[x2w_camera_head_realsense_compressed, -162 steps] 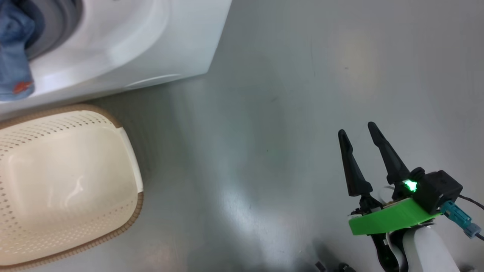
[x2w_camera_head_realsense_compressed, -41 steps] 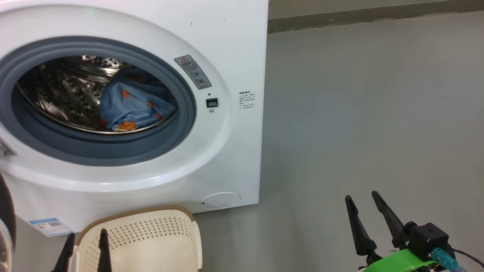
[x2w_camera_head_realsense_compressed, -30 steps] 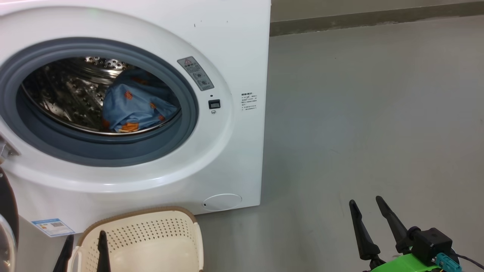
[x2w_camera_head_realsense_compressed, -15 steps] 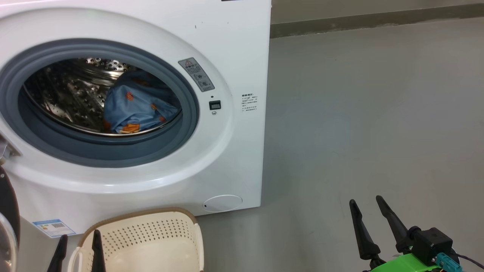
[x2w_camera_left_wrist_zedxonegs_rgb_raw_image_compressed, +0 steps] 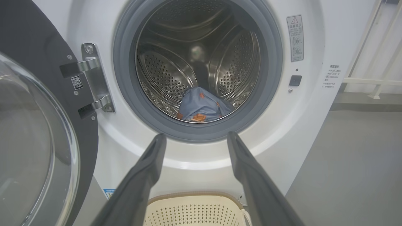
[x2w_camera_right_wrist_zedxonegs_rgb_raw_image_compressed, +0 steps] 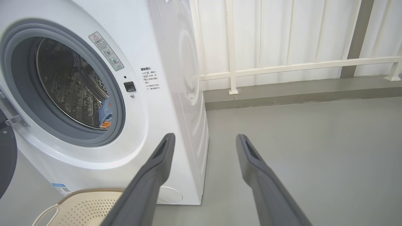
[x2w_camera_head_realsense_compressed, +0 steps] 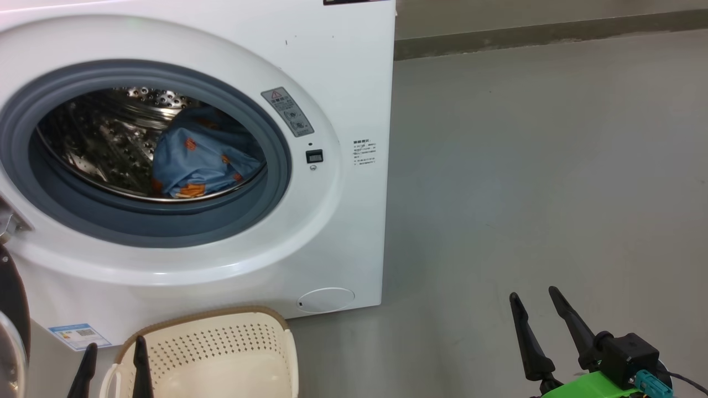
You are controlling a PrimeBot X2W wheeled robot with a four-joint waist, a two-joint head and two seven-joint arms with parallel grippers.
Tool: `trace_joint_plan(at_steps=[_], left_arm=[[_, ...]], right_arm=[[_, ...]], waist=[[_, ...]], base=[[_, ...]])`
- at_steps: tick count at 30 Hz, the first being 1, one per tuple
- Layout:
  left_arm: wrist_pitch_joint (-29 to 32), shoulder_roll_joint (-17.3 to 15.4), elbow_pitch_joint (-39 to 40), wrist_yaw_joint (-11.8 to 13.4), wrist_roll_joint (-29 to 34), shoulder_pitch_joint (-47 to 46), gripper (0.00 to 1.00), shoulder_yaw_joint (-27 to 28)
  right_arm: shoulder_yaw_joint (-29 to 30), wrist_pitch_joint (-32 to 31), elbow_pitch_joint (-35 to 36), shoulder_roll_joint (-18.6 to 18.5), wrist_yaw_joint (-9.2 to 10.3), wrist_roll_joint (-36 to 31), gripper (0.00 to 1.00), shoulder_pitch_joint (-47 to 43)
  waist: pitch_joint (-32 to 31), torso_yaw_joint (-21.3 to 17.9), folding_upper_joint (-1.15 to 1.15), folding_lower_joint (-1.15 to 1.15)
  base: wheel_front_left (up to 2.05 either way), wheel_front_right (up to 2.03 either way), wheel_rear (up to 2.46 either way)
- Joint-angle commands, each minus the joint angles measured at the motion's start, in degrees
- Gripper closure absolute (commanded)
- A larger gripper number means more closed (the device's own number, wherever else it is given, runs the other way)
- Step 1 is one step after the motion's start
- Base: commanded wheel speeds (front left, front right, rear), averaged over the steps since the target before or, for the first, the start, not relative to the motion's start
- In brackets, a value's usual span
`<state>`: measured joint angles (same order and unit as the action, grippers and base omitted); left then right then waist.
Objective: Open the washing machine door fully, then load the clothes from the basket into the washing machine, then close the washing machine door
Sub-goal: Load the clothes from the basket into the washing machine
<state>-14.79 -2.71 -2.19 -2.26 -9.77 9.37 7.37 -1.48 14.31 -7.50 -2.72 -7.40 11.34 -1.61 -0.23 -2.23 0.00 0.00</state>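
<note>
Grey smooth floor (x2w_camera_head_realsense_compressed: pixel 525 166) extends to the right and to the far side, where it meets a low kerb (x2w_camera_head_realsense_compressed: pixel 553 30). The right wrist view shows a white railing (x2w_camera_right_wrist_zedxonegs_rgb_raw_image_compressed: pixel 282 67) on that kerb.

**Machine.** The washing machine (x2w_camera_head_realsense_compressed: pixel 343 66) stands at the left of the scene, front panel toward the robot. The washing machine door (x2w_camera_left_wrist_zedxonegs_rgb_raw_image_compressed: pixel 31 141) is swung out to the left of the opening on a metal hinge (x2w_camera_left_wrist_zedxonegs_rgb_raw_image_compressed: pixel 94 78). Its black rim and clear glass bowl are at the near left edge of the left wrist view. A grey gasket (x2w_camera_head_realsense_compressed: pixel 166 226) rings the opening, and the perforated steel drum (x2w_camera_left_wrist_zedxonegs_rgb_raw_image_compressed: pixel 163 72) lies behind it.

**Load.** The clothes (x2w_camera_head_realsense_compressed: pixel 199 160) lie inside the drum at its bottom, toward the right, just behind the gasket lip.

**Front panel.** A warning sticker (x2w_camera_head_realsense_compressed: pixel 287 110) and a small black square latch socket (x2w_camera_head_realsense_compressed: pixel 314 156) sit to the right of the opening. A round white flap (x2w_camera_head_realsense_compressed: pixel 326 298) is at the lower right corner and a blue label (x2w_camera_head_realsense_compressed: pixel 77 334) at the lower left.

**Obstruction.** The basket (x2w_camera_head_realsense_compressed: pixel 221 345) stands on the floor just in front of the machine, below the opening, between the left gripper and the front panel. The visible part of its interior is bare plastic.

**Grippers.**
- The left gripper (x2w_camera_head_realsense_compressed: pixel 113 345) is at the near left, fingers spread wide and holding nothing. They point over the left end of the basket toward the opening.
- The right gripper (x2w_camera_head_realsense_compressed: pixel 534 293) is at the near right over bare floor, well apart from the machine. Its fingers are spread wide and hold nothing. A green mount (x2w_camera_head_realsense_compressed: pixel 586 387) sits behind the fingers.
</note>
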Motion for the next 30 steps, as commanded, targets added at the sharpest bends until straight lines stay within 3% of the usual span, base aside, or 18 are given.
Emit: trace_joint_plan(at_steps=[1, 30], left_arm=[[-0.21, -0.24, 1.36, 0.08, 1.18, -2.05, 0.0, 2.0], [-0.21, -0.19, 0.98, -1.17, 1.57, -3.26, 0.0, 3.01]], right_arm=[[-1.64, 0.69, 1.38, -0.16, -0.09, -0.17, 0.0, 1.09], [-1.87, 0.69, 0.89, -0.16, -0.09, 0.02, 0.0, 1.37]], waist=[[-0.03, 0.05, 0.0, 0.0], [0.07, 0.07, 0.0, 0.0]], base=[[0.0, 0.0, 0.0], [0.0, 0.0, 0.0]])
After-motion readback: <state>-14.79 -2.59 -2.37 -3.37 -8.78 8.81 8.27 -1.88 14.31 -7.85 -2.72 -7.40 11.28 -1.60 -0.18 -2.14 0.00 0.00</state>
